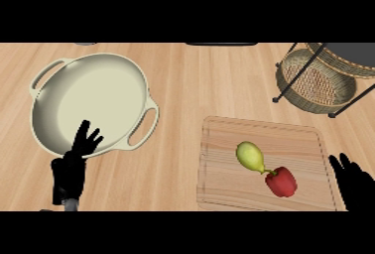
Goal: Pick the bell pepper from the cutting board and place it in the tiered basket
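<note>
Right hand (350,179) is sitting at the lower right edge, fingers straight and spread upward, holding nothing; its lower part is cut off by the frame. It is lying just beside the cutting board (293,134). The red bell pepper (282,182) is resting on that board, touching a yellow-green pear-shaped fruit (250,156). Left hand (73,166) is standing open, fingers overlapping the cream pan (88,99). The tiered basket (319,82) is showing only partly at upper right.

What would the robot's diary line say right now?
bell pepper on cutting board | tiered basket waiting | left hand open | right hand open, beside board
</note>
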Controlling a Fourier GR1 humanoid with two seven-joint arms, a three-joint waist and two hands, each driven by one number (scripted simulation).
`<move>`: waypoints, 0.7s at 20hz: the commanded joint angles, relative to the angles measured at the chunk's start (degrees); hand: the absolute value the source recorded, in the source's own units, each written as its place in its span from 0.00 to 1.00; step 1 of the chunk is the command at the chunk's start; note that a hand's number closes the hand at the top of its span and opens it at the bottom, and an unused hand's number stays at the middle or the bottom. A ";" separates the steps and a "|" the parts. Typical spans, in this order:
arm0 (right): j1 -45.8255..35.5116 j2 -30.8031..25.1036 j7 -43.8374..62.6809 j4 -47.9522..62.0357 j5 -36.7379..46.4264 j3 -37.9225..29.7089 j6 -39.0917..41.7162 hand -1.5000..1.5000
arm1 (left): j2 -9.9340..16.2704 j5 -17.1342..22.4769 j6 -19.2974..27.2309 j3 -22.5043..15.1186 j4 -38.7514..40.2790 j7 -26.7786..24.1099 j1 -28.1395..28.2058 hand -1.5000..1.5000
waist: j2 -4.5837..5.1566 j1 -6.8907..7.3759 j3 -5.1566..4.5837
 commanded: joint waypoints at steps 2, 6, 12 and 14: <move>-5.66 7.16 3.85 4.46 6.45 7.58 3.77 0.00 | -2.01 -1.45 -0.60 -3.23 -0.48 3.31 2.20 0.50 | 0.26 -0.51 -0.40; -11.75 13.35 9.41 7.40 9.49 11.23 10.14 0.00 | -2.50 -1.63 -1.88 -3.12 0.17 5.08 -0.13 0.50 | 0.33 -0.55 -0.42; -13.53 15.77 11.98 12.69 8.74 9.64 16.26 0.00 | -2.93 -2.00 -1.29 -2.25 -2.05 5.02 2.86 0.50 | 0.30 -0.58 -0.41; -14.52 19.20 15.76 10.66 10.07 11.41 19.13 0.00 | -2.39 -1.93 -2.07 -2.40 -3.75 6.34 3.66 0.50 | 0.22 -0.58 -0.43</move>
